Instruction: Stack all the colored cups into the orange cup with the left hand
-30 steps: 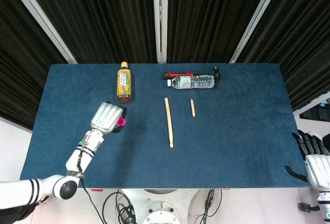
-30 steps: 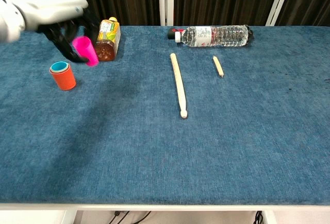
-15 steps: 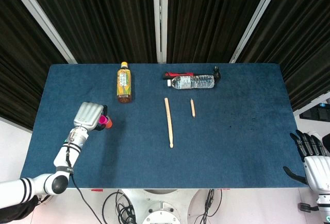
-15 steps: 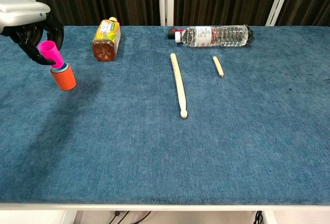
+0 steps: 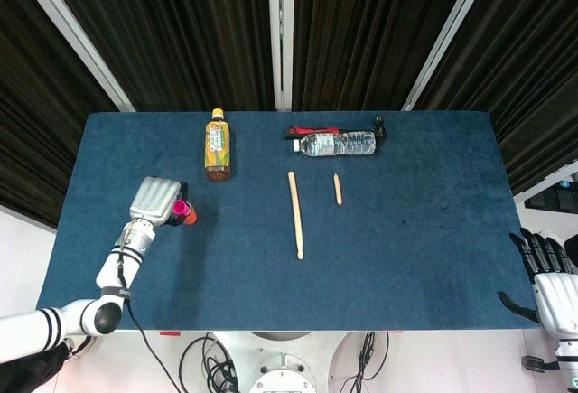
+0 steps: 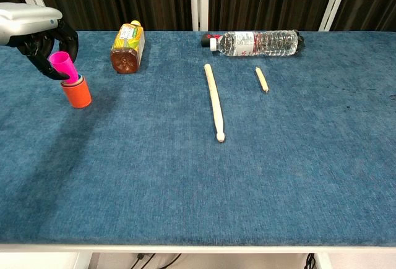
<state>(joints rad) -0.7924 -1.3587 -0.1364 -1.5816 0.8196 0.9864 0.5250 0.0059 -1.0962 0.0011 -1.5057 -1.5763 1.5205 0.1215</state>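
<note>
Item: left hand (image 6: 38, 31). At the worktop's (image 6: 247, 182) left edge, fingers curled around the pink cup (image 6: 62, 66), which it grasps by the lower body. One second ago it carried this cup near the tea bottle (image 6: 127, 47), well short of the stack; half a second ago it had arrived over the stack with the cup's base at the rim; now the cup sits lower and tilted, its base apparently inside the orange cup (image 6: 78, 93).

Item: pink cup. Held, leaning slightly left, partly nested. In the head view it shows as a pink spot (image 5: 180, 206) beside the hand (image 5: 155, 201), touching the orange (image 5: 191, 217).

Item: orange cup. Upright on the worktop, near the left edge. A teal rim showed inside it earlier; now hidden or nearly so behind the pink cup, so cannot confirm.

Item: right hand (image 5: 553, 286). Off the worktop's right corner, fingers spread, holding nothing; unchanged across the second.

Item: other things. Tea bottle, water bottle (image 6: 257, 42), long stick (image 6: 214, 101), short stick (image 6: 262, 78); none has moved.

Assessment: insertion under way, not finished. The cup is not yet seated or let go. No loose coloured cup is visible elsewhere, so this is probably the last one. Judged next need: straighten the tilt, press down, release. Risk: the tilt may jam the cup or tip the stack.
</note>
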